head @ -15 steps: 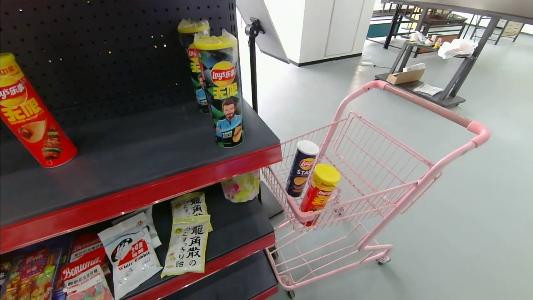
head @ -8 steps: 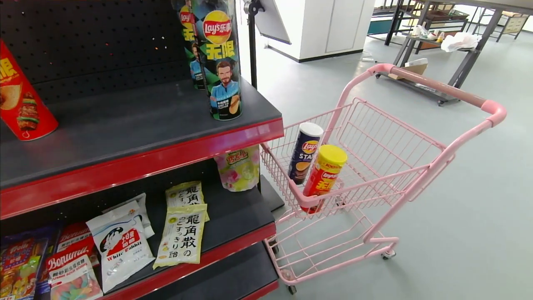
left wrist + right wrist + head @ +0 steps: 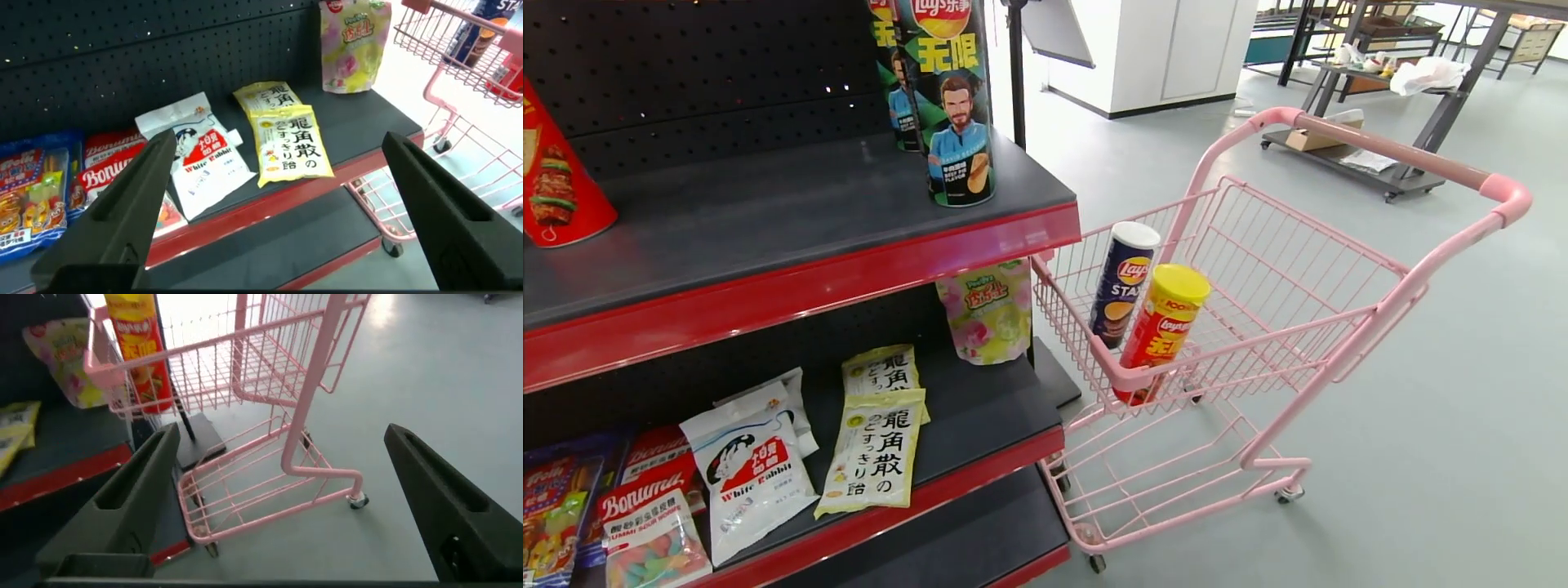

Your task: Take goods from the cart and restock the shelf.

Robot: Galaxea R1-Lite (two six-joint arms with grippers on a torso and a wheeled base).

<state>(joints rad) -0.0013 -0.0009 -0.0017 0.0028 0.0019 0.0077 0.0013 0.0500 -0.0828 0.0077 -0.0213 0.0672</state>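
Note:
A pink cart point(image 3: 1388, 153) stands right of the shelf, its basket holding a dark blue can with a white lid point(image 3: 1123, 282) and a red can with a yellow lid point(image 3: 1164, 327), both upright. On the upper shelf board point(image 3: 768, 212) stand two green cans point(image 3: 956, 106) at the right end and a red can point(image 3: 556, 188) at the left. My left gripper point(image 3: 278, 220) is open, facing the lower shelf with its yellow bags point(image 3: 290, 147) and white bag point(image 3: 200, 151). My right gripper point(image 3: 286, 506) is open, low beside the cart point(image 3: 310, 392) and the red can point(image 3: 140, 351).
The lower shelf point(image 3: 980, 408) carries flat snack bags point(image 3: 874, 453) and an upright pastel bag point(image 3: 984, 306). A dark pole point(image 3: 1015, 73) rises between shelf and cart. Bare grey floor point(image 3: 1462, 425) lies right of the cart; a white cabinet point(image 3: 1168, 49) and tables point(image 3: 1413, 77) stand behind.
The whole head picture has shifted, with shelf and cart now higher in it: the camera moved. The cans, bags and cart keep their places relative to each other.

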